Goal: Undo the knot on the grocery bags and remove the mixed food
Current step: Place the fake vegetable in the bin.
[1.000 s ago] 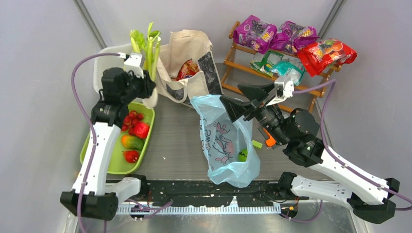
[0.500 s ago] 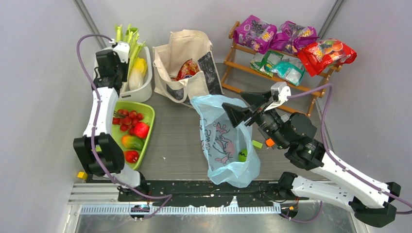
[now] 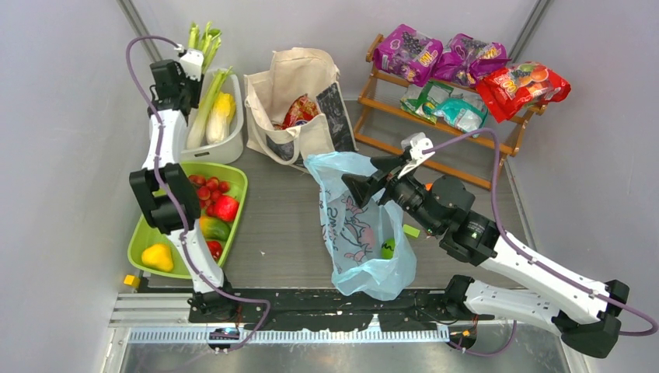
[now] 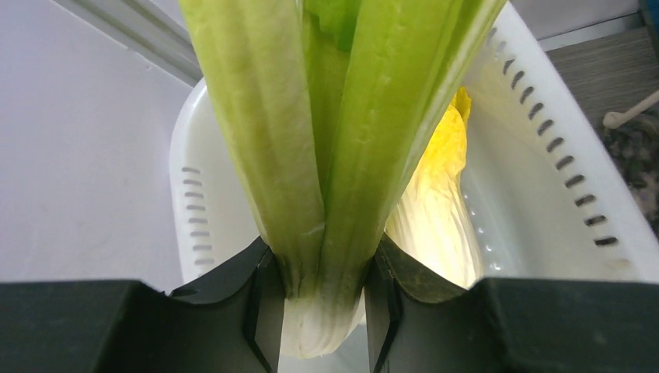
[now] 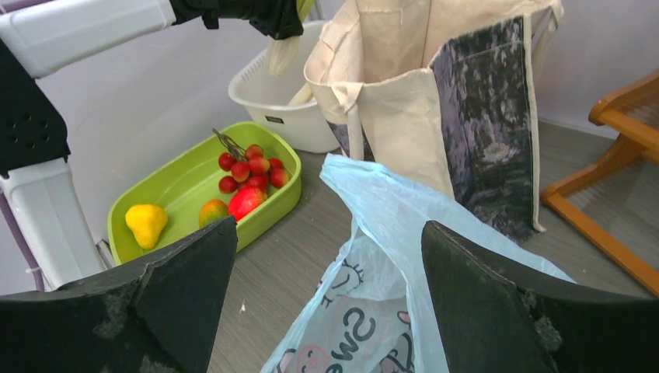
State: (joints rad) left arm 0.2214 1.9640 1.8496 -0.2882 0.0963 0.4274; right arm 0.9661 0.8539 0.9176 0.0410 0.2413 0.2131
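Note:
My left gripper (image 3: 186, 71) is shut on the pale base of long green-white stalks (image 4: 322, 194), holding them upright over the white tub (image 4: 544, 179). A yellow vegetable (image 4: 439, 202) and another stalk (image 3: 203, 109) lie in the tub. The light-blue bag (image 3: 353, 225) stands at the centre with its mouth gaping. No knot shows on it, and a green fruit (image 3: 388, 249) lies inside. My right gripper (image 5: 330, 264) hangs open just above the bag's rim, touching nothing. The cream canvas tote (image 3: 299, 85) behind holds a red snack packet (image 3: 299, 111).
A lime tray (image 3: 237, 221) at the left holds red fruits (image 3: 211, 193) and a yellow fruit (image 3: 158, 256). A wooden rack (image 3: 388, 101) at the back right carries purple, teal and red packets. Grey walls close in on both sides.
The left arm swung from beside the tote to the back left, carrying the stalks over the tub. The right gripper moved down, closer to the blue bag's mouth.

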